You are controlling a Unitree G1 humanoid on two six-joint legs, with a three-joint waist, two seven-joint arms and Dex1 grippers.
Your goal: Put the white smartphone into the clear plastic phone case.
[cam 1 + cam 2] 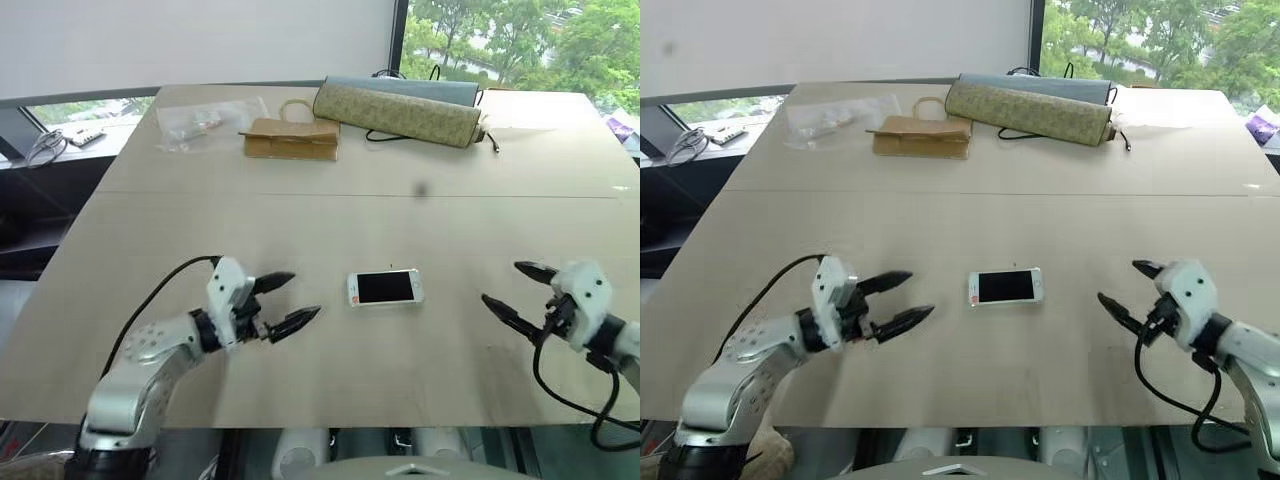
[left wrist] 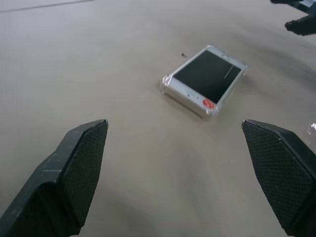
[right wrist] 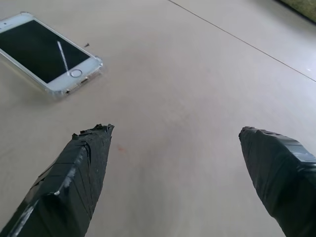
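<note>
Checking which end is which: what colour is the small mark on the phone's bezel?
Red-orange, on the white smartphone, clearest in the left wrist view.

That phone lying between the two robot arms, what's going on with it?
The white smartphone lies flat, screen up, on the table, and a clear plastic phone case already seems to wrap its edges. Neither hand is touching it: the left hand and the right hand hover open on either side, both pointing toward the phone. At the far end sit a plastic bag, a brown paper bag and rolled mats.
</note>
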